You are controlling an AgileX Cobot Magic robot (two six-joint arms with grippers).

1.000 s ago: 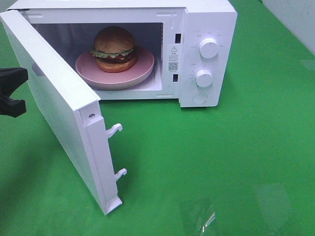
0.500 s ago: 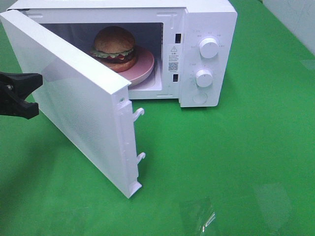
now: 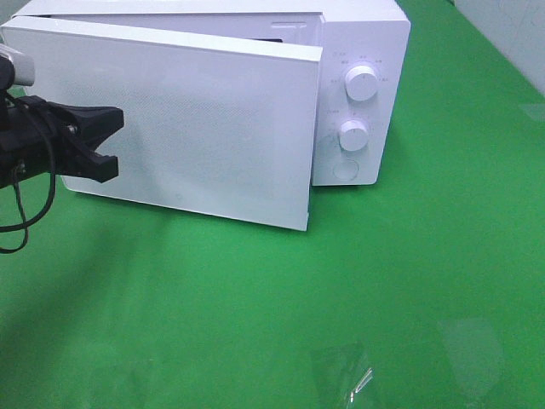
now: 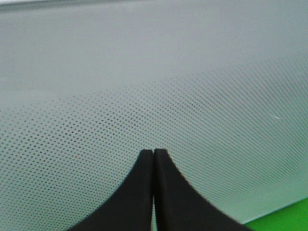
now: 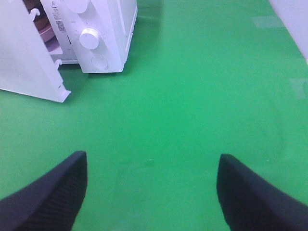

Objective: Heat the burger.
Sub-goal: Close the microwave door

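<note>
Microwave (image 3: 358, 51): white, on green table (image 3: 383, 281); door (image 3: 187, 119) ajar, almost shut.
Burger (image 5: 36, 9): inside, a brown sliver showing through the door gap, above pink plate (image 5: 48, 37).
Left pincer (image 4: 153, 153): fingers together, tips at door.
Right pincer (image 5: 151, 192): fingers apart, over table.

Bright, even overhead light. On the green surface (image 3: 409, 256) a soft shadow lies under the door (image 3: 196, 119), just past the left pincer (image 4: 153, 155); pale glare patches sit well apart from it. Left wrist view: door washed grey, dot mesh softens away from pincer tips, tips flat black. Right wrist view: right pincer (image 5: 151, 190) fingers blurred, microwave (image 5: 103, 38) far beyond leans, lens distortion.
</note>
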